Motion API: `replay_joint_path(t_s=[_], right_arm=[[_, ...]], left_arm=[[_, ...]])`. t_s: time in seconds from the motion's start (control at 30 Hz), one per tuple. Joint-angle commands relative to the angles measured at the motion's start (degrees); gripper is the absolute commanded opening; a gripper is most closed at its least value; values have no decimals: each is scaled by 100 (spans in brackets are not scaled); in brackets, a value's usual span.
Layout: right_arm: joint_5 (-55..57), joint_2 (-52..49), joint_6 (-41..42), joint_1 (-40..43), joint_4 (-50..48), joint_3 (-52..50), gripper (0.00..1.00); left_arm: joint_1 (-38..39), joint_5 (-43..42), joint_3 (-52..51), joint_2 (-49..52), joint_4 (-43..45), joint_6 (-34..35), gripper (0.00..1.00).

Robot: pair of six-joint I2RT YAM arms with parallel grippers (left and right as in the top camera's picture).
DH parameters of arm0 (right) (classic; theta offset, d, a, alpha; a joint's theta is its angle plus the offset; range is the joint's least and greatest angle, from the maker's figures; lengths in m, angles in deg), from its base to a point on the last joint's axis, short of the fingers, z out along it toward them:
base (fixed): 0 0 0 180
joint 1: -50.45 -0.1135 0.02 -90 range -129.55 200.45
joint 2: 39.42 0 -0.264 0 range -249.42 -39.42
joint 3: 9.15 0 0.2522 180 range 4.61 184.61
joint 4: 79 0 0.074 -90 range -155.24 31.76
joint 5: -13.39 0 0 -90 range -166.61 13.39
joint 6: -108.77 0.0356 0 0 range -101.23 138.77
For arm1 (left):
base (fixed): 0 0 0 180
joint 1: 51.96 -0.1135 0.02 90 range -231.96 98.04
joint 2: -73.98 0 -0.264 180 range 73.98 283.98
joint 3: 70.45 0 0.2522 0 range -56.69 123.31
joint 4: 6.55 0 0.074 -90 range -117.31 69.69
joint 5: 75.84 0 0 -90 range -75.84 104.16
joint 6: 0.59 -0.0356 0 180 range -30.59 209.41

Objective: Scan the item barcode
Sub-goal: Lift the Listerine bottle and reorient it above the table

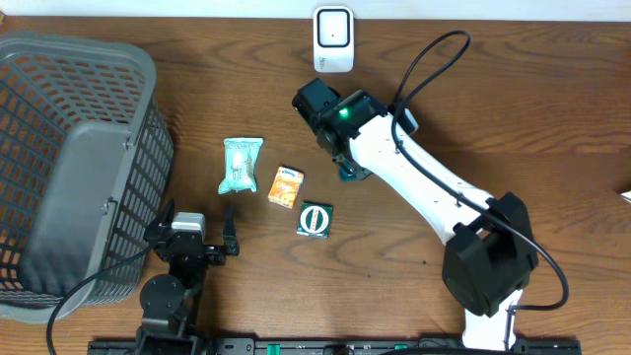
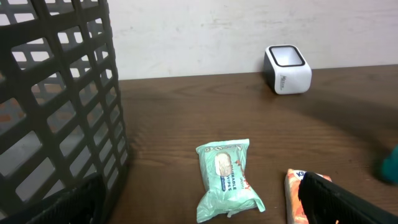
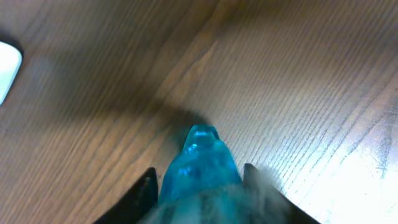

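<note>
My right gripper is opening around a translucent blue packet, whose tip points down close to the wooden table. From overhead, only a teal corner of that packet shows under the right wrist, in front of the white barcode scanner at the table's back edge. No barcode can be seen on the packet. My left gripper rests near the front left, open and holding nothing. In its wrist view, the left gripper looks toward the scanner.
A mint-green wipes pack, an orange tissue pack and a green pack with a round label lie mid-table. A large grey mesh basket fills the left side, close beside the left gripper.
</note>
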State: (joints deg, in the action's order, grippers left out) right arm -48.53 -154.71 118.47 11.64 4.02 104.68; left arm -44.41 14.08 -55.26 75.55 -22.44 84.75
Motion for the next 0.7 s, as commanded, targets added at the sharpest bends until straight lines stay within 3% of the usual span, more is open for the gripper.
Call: replay_joint_path(t_s=[0.0, 0.27, 0.37, 0.47, 0.6, 0.67], right_arm=[[289, -37, 166, 48, -2, 138, 36], [284, -142, 162, 48, -4, 138, 42], [223, -103, 4, 48, -4, 184, 57], [-170, 48, -804, 48, 2, 367, 60], [-684, 356, -2374, 52, 98, 807, 83], [-894, 579, -3635, 57, 111, 1029, 99]], left_arm=[[-13, 76, -118, -11, -208, 28, 98], [-13, 76, -118, -11, -208, 28, 98], [-13, 74, -118, -11, -208, 28, 98], [-13, 74, -118, -11, -208, 28, 98], [-13, 74, -118, -11, -208, 28, 98], [-13, 74, -118, -11, -208, 28, 98]])
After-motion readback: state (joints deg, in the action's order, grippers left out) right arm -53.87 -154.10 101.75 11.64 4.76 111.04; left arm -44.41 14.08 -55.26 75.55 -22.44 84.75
